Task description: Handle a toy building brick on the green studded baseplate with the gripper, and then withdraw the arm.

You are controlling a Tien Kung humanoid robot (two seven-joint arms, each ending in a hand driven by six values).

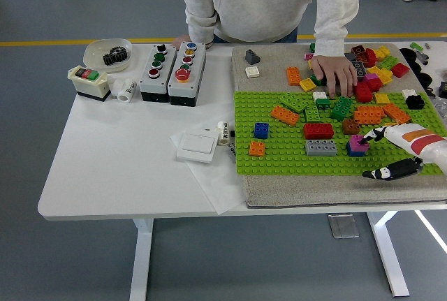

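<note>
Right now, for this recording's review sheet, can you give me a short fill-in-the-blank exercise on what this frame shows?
1. The right hand touches a ____ brick stacked on a blue one.
2. The grey brick sits on the ____ baseplate.
3. The person's hand rests among the loose bricks at the ____ side of the baseplate.
4. The red brick lies directly ____ the grey brick in the picture.

Missing words: magenta; green; far; above

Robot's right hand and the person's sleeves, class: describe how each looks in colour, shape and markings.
The robot's right hand has a white shell with orange and red bands near the wrist, and slim fingers patterned black and white. The left arm is not in view. The person at the far side wears a light grey sweatshirt with long sleeves that end in ribbed cuffs.
</note>
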